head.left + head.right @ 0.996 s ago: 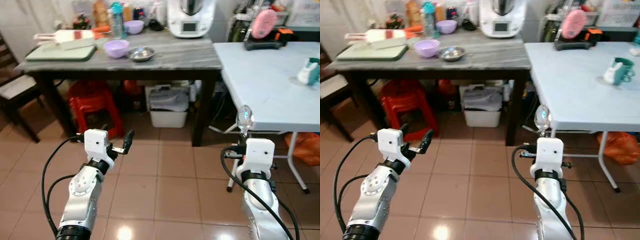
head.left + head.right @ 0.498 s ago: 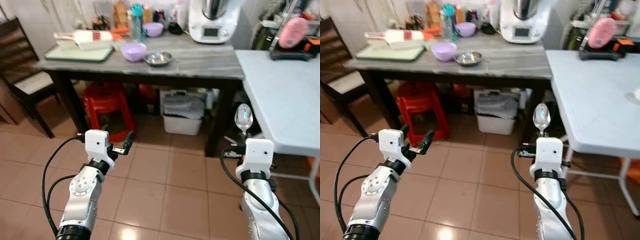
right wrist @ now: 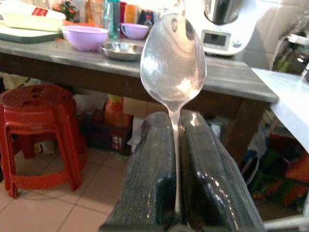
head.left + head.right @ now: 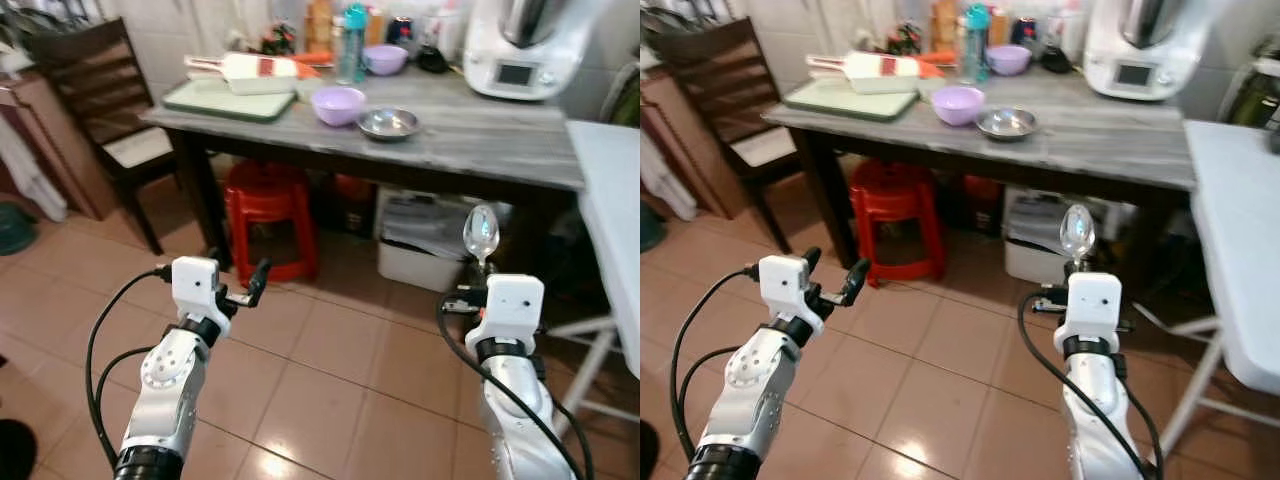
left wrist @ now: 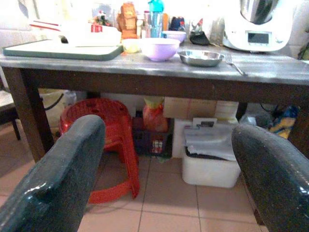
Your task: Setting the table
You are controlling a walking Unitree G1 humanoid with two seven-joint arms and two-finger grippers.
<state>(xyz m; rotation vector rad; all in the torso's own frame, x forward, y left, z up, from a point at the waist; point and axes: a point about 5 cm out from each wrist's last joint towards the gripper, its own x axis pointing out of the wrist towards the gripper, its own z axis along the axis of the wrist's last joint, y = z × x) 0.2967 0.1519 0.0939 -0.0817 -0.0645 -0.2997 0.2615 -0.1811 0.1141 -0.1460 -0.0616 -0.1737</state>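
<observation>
**Spoon in transit, nothing set yet**

Eye views: right gripper (image 4: 481, 262) was clenched on a spoon (image 4: 481, 232), bowl up above the fingers, handle pinched between them. Upright carry probably kept it clear of the arm while walking. Left gripper (image 4: 250, 287) was released and empty, held forward at about the same height. Ahead of both grippers stood the grey table (image 4: 480, 140), with a purple bowl (image 4: 338, 104) and steel bowl (image 4: 388, 123) beyond the left gripper, and a white appliance (image 4: 525, 45) beyond the right one. White table (image 4: 1240, 260) edge was off to the right gripper's outer side.

Left wrist: fingers (image 5: 58, 179) spread wide, nothing between. Red stool (image 5: 104, 140) and bin (image 5: 210, 154) sat under the table, straight ahead.

Right wrist: fingers (image 3: 152, 179) tight on the spoon's neck, bowl sticking out past the tips. The grip looked secure.

Judgement: transport phase; placing spot not evident.
</observation>
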